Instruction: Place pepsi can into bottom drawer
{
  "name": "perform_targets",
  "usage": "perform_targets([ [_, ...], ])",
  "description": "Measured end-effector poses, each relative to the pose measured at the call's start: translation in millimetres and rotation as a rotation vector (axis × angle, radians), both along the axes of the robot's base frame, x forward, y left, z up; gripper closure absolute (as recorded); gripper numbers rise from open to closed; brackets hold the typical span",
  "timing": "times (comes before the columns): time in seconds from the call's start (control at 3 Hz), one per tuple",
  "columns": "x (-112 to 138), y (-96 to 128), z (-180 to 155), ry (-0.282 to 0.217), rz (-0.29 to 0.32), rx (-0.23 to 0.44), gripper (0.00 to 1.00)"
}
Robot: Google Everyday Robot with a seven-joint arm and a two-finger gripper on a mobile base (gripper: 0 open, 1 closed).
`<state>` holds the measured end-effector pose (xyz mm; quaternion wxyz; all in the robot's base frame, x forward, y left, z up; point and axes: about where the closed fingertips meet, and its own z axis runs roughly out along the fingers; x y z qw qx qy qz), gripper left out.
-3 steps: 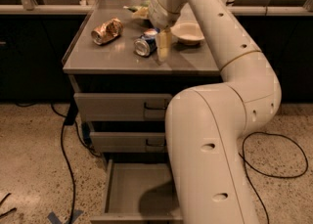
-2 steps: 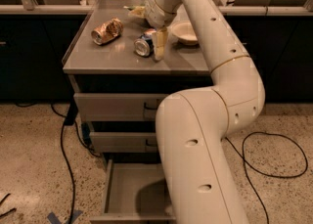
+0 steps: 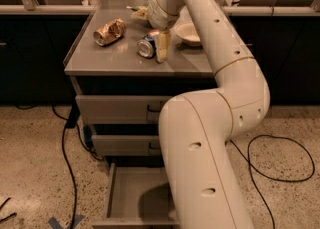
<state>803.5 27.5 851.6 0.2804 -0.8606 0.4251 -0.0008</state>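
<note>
The pepsi can [image 3: 148,46] lies on its side on the grey cabinet top [image 3: 110,60], its silver end facing me. My gripper [image 3: 161,53] comes down from the back and sits right against the can's right side, low over the top. The bottom drawer [image 3: 131,193] is pulled out near the floor and shows a plain grey inside. My arm's large white link [image 3: 200,163] hides the drawer's right part.
A dented gold can [image 3: 109,32] lies at the back left of the top. A pale bowl [image 3: 189,33] stands just right of the gripper. Two shallower drawers [image 3: 117,109] above are closed. Black cables [image 3: 67,143] run over the speckled floor on both sides.
The gripper has shifted slightly left, closer against the pepsi can, and the arm's lower links have swung. The can and the drawer have not moved.
</note>
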Motion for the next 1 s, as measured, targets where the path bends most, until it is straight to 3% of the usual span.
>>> perform_targets([
  [1.0,0.0,0.0,0.0,0.0,0.0,0.0,0.63],
])
